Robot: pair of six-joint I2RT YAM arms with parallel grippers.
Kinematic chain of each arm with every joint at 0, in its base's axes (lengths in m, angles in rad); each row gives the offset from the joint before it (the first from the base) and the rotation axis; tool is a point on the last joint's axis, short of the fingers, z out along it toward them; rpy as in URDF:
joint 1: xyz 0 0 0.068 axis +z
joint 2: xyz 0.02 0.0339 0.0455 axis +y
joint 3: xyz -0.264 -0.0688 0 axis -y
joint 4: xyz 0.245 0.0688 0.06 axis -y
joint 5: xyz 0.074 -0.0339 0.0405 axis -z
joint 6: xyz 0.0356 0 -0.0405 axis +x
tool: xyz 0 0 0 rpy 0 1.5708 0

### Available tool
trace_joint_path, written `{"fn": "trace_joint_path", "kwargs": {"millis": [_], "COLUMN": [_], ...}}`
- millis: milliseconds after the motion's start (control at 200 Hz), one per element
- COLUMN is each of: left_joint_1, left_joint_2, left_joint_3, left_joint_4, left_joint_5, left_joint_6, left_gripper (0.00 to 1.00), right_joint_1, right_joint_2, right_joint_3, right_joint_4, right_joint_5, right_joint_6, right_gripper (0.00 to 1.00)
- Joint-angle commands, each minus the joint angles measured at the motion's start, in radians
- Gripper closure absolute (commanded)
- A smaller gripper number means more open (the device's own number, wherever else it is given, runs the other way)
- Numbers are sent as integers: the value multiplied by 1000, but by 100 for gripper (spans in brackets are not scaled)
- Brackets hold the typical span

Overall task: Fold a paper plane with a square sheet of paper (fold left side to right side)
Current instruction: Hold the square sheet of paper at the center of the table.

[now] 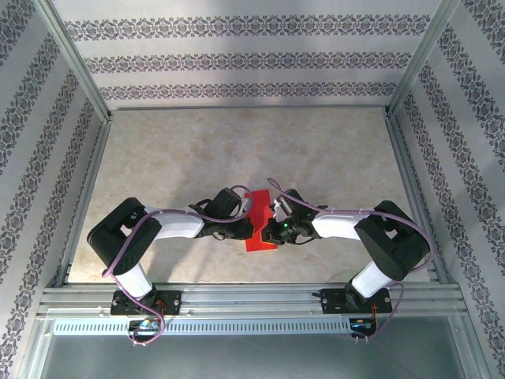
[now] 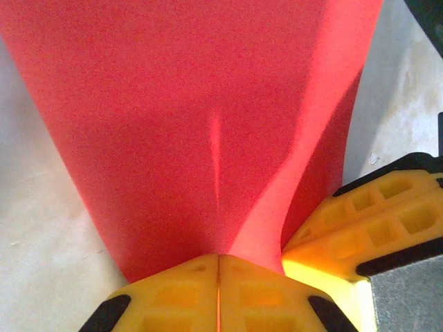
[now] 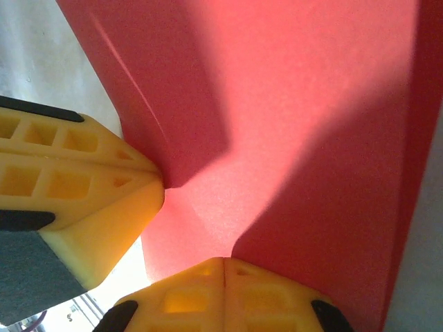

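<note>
Top external view: the pale table (image 1: 237, 150) lies around the work, and the left arm (image 1: 177, 225) and the right arm (image 1: 339, 225) bend inward from their bases to meet at its near middle. Between their wrists is the square sheet of paper (image 1: 259, 237), bright red. It shows as a narrow, stepped outline, bent rather than lying flat, though I cannot tell how far it clears the table. Meeting there looks deliberate. A left-to-right fold needs one side carried over while the other is anchored, so each arm takes a share of the same sheet.

From the left wrist, the left gripper (image 2: 218, 266) has its yellow fingertips nearly together with only a thin seam between them. The red paper rises straight out of that seam, but the gripper is not yet clenched on the sheet's edge. Just beside it, at the right of that view, the fingers (image 2: 377, 221) of the other arm touch the paper. From the right wrist, the right gripper (image 3: 223, 268) is pinched tight on the sheet, with the other arm's fingers biting in close at the left. Two grippers this near each other, I judge, bunch the paper between them. A short raised ridge (image 2: 216, 155) runs up from the left gripper, and a soft valley curves away toward the right one.
</note>
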State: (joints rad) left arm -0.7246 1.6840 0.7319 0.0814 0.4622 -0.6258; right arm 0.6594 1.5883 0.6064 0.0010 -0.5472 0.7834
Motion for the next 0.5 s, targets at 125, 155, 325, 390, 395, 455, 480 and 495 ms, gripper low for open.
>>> {"fn": "trace_joint_path", "kwargs": {"millis": [125,155,325,390,395,455,480,495], "left_joint_1": [37,43,62,67,67,73,74,76], "left_joint_2": [-36,-33,-4,14,16,32,39,41], "left_joint_3": [27,27,26,22,21,20,21,21], "left_joint_4": [43,53,99,125,127,148,156,160], "left_joint_5": [46,52,67,79,80,94,97,98], "left_joint_6": [-4,-2,12,14,14,12,11,10], "left_gripper": [90,90,90,91,91,91,91,91], "right_joint_1": [13,12,13,13,12,13,13,13], "right_joint_2": [64,66,75,78,78,81,82,82], "right_joint_3": [-23,-23,-22,-22,-22,-20,-20,-20], "right_joint_4": [-59,-61,-75,-78,-78,-86,-88,-90], "right_joint_5": [71,75,92,95,95,99,99,100], "right_joint_6": [-16,-16,-26,-28,-29,-33,-35,-35], "right_gripper": [100,100,100,100,100,100,100,100]}}
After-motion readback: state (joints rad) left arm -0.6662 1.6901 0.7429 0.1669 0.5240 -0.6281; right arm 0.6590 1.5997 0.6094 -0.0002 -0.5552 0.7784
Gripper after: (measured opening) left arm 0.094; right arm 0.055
